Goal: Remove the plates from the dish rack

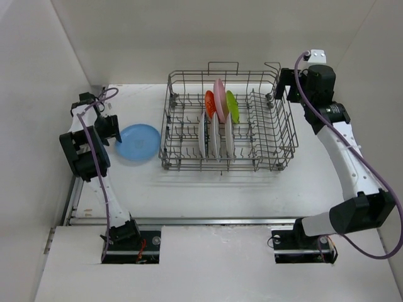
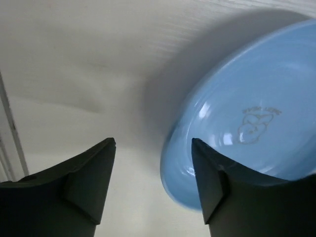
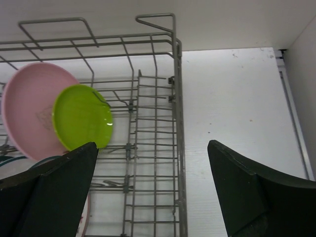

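With blue plate flat at nine o'clock of dish rack, left gripper spread wide at its rim as if releasing, right gripper agape at two o'clock, likely toward upright lime-green plate.

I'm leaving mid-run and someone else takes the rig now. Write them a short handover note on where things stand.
Left gripper: open, holding nothing, one finger right beside the blue plate.
Right gripper: open, empty, above the rack near its far right corner.
Blue plate is on the table, left of the rack.
Done: blue plate out.
Left: the orange-red, pink, green and white plates, all upright in the rack.
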